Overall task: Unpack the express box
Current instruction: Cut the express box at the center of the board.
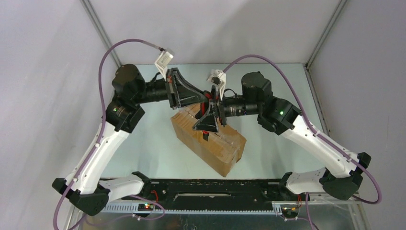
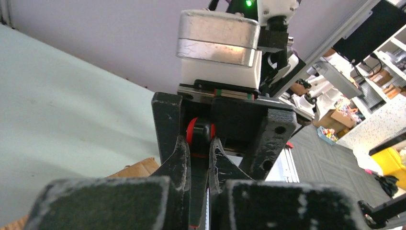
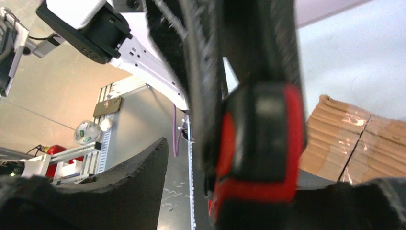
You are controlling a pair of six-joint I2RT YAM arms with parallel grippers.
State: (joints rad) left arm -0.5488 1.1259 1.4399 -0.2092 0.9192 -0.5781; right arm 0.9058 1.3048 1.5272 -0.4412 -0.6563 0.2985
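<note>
So, the oblong brown cardboard express box (image 1: 210,143) is laid skew on the pale green tabletop (image 1: 143,148), with bare surface left all round its edges. Over its far end a red-and-black utility knife (image 2: 198,132) is clenched in the jaws of the left gripper (image 2: 200,203). It's flanked by the jaws of the right gripper (image 2: 200,163), but they're open and don't grip it.

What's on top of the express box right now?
The express box shows bare taped cardboard on its near top. Over the far end the left gripper holds a red-and-black knife, the right gripper open around it; the top beneath is hidden.
</note>
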